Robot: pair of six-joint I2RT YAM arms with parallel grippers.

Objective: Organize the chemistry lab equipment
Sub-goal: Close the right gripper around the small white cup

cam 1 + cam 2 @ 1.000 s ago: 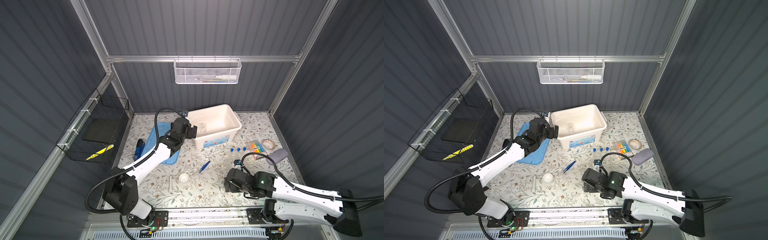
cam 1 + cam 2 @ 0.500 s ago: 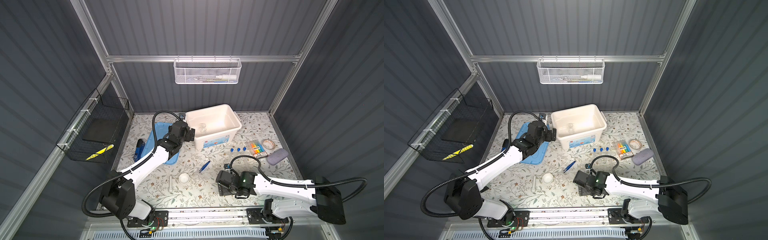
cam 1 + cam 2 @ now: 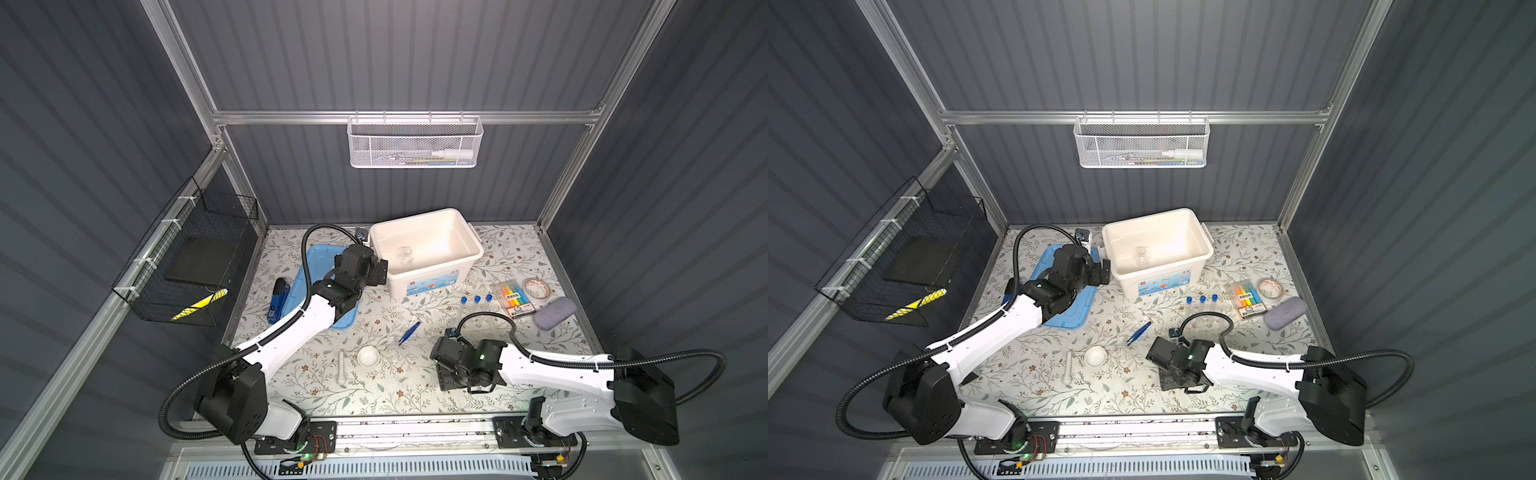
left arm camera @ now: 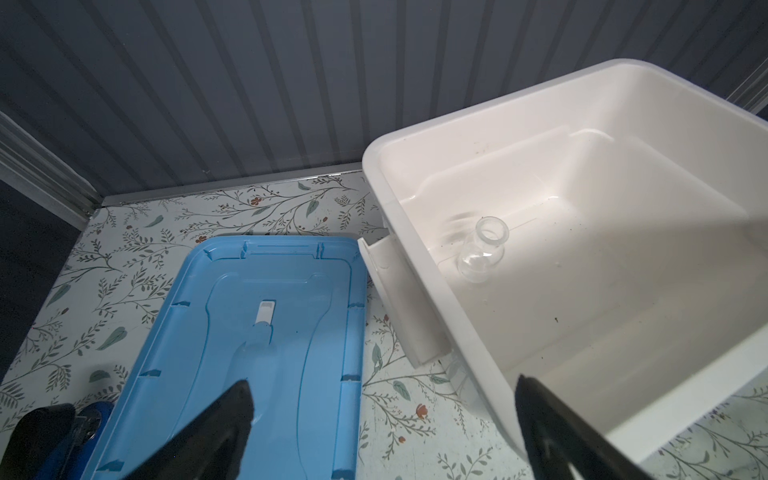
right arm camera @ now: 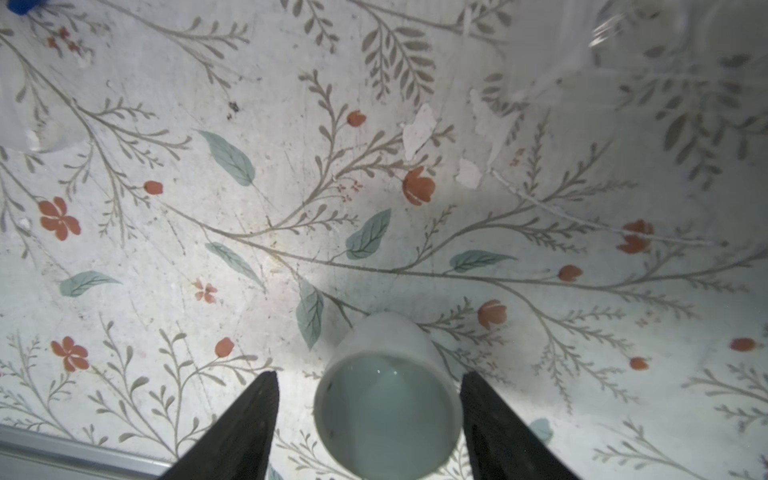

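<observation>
Both top views look steeply down from high above the front onto the whole table (image 3: 386, 395), side by side and nearly identical. The left wrist view looks obliquely forward at close range, with lid (image 4: 187, 324) and bin (image 4: 602, 174) ahead of its spread jaws and flask (image 4: 482, 253) beyond them; both top views share these. The right wrist view faces straight down, very near, with a small pale round object between its jaws.

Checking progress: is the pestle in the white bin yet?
No, the pestle lies on the table beside a small white bowl, well outside the white bin.
</observation>
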